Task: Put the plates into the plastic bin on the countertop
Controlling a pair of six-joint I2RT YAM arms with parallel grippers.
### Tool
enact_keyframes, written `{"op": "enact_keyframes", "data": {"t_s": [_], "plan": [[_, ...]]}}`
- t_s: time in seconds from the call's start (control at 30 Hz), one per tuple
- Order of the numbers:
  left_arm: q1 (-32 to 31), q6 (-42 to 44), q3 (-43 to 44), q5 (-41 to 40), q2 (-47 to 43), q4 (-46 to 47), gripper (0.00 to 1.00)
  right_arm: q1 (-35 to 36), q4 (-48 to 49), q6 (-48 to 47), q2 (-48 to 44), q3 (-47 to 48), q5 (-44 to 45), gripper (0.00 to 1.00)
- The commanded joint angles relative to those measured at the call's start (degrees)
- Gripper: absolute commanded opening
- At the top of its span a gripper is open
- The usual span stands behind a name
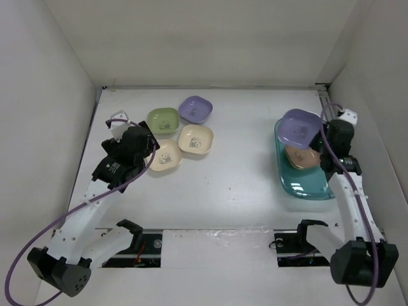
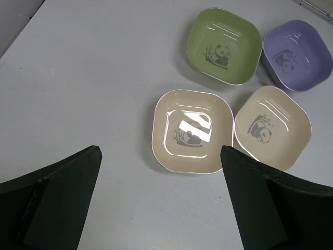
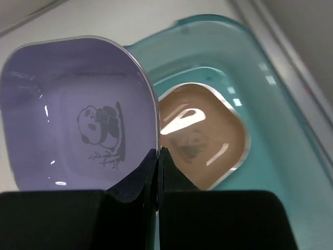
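Note:
My right gripper (image 3: pixel 158 153) is shut on the rim of a lavender plate (image 3: pixel 78 114), which hangs tilted over the teal plastic bin (image 3: pixel 281 156). A brown-pink plate (image 3: pixel 203 133) lies flat inside the bin. In the top view the held plate (image 1: pixel 299 127) is above the bin's far end (image 1: pixel 306 188). My left gripper (image 2: pixel 158 179) is open with nothing in it, well above a cream plate (image 2: pixel 192 130). Beside that plate are a second cream plate (image 2: pixel 272 126), a green plate (image 2: pixel 224 45) and another lavender plate (image 2: pixel 297 54), all on the countertop (image 1: pixel 236 178).
White walls close in the countertop at the back and on both sides. The bin sits close to the right wall (image 1: pixel 376 95). Both arm bases (image 1: pixel 127 239) stand along the near edge.

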Motion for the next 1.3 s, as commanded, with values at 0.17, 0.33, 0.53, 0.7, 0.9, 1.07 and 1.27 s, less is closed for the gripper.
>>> {"op": "enact_keyframes", "data": {"t_s": [0.17, 0.33, 0.53, 0.7, 0.9, 1.07, 1.27], "plan": [[0.20, 3.08, 0.05, 3.85, 0.09, 3.84, 1.00, -22.23, 4.30, -10.89, 11.98, 4.64, -17.66, 0.00], [0.20, 4.22, 0.05, 4.48, 0.71, 4.37, 1.00, -24.17, 7.64, -11.96, 14.19, 3.59, -19.53, 0.00], [0.20, 4.22, 0.05, 5.00, 1.23, 4.37, 1.00, -24.17, 4.31, -13.10, 17.10, 3.59, -19.19, 0.00], [0.20, 4.22, -0.48, 5.53, 1.23, 4.37, 1.00, -24.17, 3.69, -12.57, 17.19, 4.29, -19.78, 0.40], [0.20, 4.75, -0.48, 5.53, 1.23, 4.37, 1.00, -10.70, 4.57, -11.97, 7.62, 5.61, -12.02, 1.00], [0.20, 4.75, -0.48, 5.01, 1.23, 4.37, 1.00, 9.63, 4.04, -10.91, 7.14, 10.97, -7.92, 1.00], [0.20, 2.82, -0.48, 3.07, 0.71, 3.76, 1.00, 28.62, 7.99, -7.40, 24.19, 19.73, -3.62, 1.00]]}}
